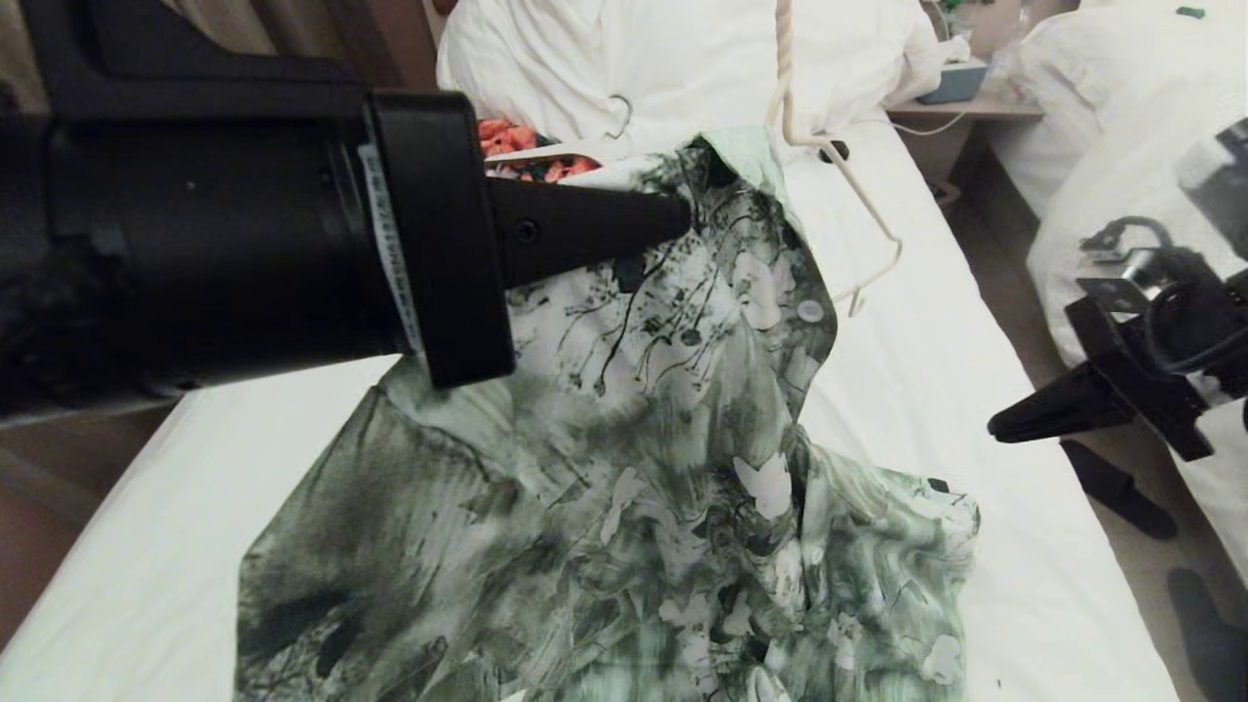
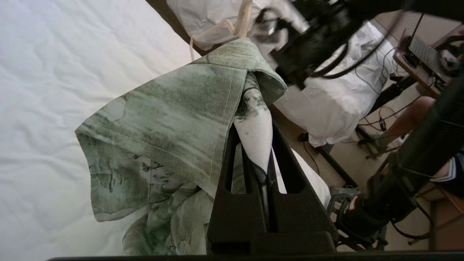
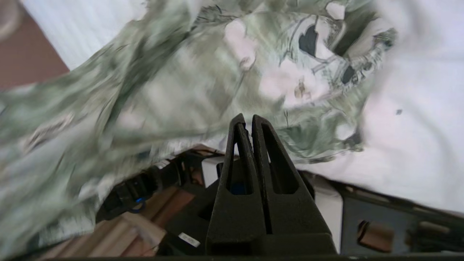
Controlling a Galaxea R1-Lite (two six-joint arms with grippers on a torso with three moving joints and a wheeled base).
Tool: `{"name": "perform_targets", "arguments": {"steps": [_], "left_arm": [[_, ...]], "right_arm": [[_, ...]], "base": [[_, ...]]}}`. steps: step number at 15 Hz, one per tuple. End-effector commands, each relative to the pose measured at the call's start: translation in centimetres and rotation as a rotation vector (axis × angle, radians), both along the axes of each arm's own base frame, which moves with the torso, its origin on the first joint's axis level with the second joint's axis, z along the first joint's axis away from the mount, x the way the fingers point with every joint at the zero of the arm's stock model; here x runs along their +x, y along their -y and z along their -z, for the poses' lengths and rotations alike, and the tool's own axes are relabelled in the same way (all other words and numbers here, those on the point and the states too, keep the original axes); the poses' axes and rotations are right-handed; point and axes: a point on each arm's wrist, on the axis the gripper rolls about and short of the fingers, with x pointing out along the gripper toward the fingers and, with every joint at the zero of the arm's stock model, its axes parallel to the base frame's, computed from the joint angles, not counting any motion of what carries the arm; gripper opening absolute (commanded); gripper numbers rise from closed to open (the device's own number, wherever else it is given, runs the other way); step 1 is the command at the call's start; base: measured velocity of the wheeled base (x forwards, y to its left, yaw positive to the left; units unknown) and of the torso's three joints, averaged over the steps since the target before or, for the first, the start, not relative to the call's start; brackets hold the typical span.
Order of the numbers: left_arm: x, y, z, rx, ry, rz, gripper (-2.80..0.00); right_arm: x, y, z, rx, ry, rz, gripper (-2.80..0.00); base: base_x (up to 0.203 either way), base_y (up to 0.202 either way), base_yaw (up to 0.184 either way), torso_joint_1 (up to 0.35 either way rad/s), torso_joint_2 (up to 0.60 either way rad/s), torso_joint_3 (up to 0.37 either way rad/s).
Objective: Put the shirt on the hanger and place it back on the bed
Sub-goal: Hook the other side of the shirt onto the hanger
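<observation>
1. The left gripper (image 1: 682, 216) is raised above the bed (image 1: 146, 546), its fingers clamped together on a fold of the shirt (image 1: 624, 468) near the collar end.
2. In the left wrist view the same left gripper (image 2: 259, 159) has a strip of white-and-dark cloth pinched between its two black fingers (image 2: 286, 159), and the shirt (image 2: 174, 127) drapes off to one side of them.
3. From that pinched point the shirt hangs down and spreads over the bed's white sheet, its lower part lying crumpled toward the bed's near end.
4. A white button (image 1: 810, 311) shows on the shirt's edge, on the side facing the right arm.
5. The hanger (image 1: 858, 210) hangs just behind the lifted top of the shirt, farther up the bed; its cream frame slants down past the shirt's edge, but what holds it up is out of view.
6. The right gripper (image 1: 1014, 421) is off the bed's right side, well apart from the shirt, with its fingers pressed together and holding nothing.
7. In the right wrist view the right gripper (image 3: 246, 121) points toward the shirt (image 3: 181, 94), which lies blurred across the bed (image 3: 417, 145).
8. Farther up the bed, against the pillows (image 1: 682, 58), lies an orange floral garment (image 1: 517, 146) with a second hanger's metal hook (image 1: 620, 114) beside it.
9. Another white bed (image 1: 1102, 166) stands beyond the right gripper.
</observation>
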Motion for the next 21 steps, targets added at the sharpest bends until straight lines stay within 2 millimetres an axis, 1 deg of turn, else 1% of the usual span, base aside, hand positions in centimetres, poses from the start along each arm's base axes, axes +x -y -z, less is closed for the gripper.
{"name": "perform_targets", "arguments": {"steps": [1, 2, 4, 6, 9, 11, 12, 14, 16, 18, 21], "left_arm": [[-0.5, -0.6, -0.3, -0.016, 0.007, 0.007, -2.8], [-0.7, -0.8, -0.4, -0.013, 0.004, 0.011, -2.8], [-1.2, -1.3, -0.4, -0.012, -0.001, 0.02, -2.8], [-1.4, -1.5, -0.6, -0.018, 0.003, 0.021, -2.8], [-1.7, -1.6, -0.7, -0.022, 0.008, 0.009, -2.8], [-2.1, -1.4, -0.4, -0.014, 0.004, 0.003, -2.8], [-2.2, -1.3, 0.0, -0.005, -0.001, 0.006, -2.8], [-2.2, -1.2, 0.6, 0.011, -0.009, 0.008, -2.8], [-2.1, -1.1, 0.9, 0.019, -0.014, 0.008, -2.8], [-2.2, -1.2, 0.8, 0.015, -0.012, 0.008, -2.8], [-2.1, -1.1, 0.9, 0.016, -0.02, 0.007, -2.8]], "right_arm": [[2.2, -0.9, 2.1, -0.006, -0.083, -0.016, -2.8], [2.6, -1.2, 2.5, -0.005, -0.1, -0.019, 0.0], [3.6, -2.1, 3.0, 0.011, -0.118, -0.013, 0.0], [3.9, -3.6, 3.6, 0.016, -0.143, -0.04, 0.0], [4.7, -4.9, 4.7, 0.024, -0.18, -0.044, 0.0], [5.6, -6.0, 5.3, 0.048, -0.182, -0.027, 0.0], [5.7, -6.5, 5.5, 0.047, -0.185, -0.038, 0.0], [5.9, -6.5, 4.9, 0.078, -0.151, -0.011, 0.0], [6.3, -6.8, 5.5, 0.078, -0.162, -0.008, 0.0], [6.7, -8.1, 6.4, 0.069, -0.18, -0.039, 0.0], [6.3, -10.2, 6.9, 0.068, -0.193, -0.083, 0.0]], "base": [[0.0, 0.0, 0.0, 0.0, 0.0, 0.0], [0.0, 0.0, 0.0, 0.0, 0.0, 0.0], [0.0, 0.0, 0.0, 0.0, 0.0, 0.0], [0.0, 0.0, 0.0, 0.0, 0.0, 0.0], [0.0, 0.0, 0.0, 0.0, 0.0, 0.0], [0.0, 0.0, 0.0, 0.0, 0.0, 0.0], [0.0, 0.0, 0.0, 0.0, 0.0, 0.0], [0.0, 0.0, 0.0, 0.0, 0.0, 0.0], [0.0, 0.0, 0.0, 0.0, 0.0, 0.0], [0.0, 0.0, 0.0, 0.0, 0.0, 0.0], [0.0, 0.0, 0.0, 0.0, 0.0, 0.0]]}}
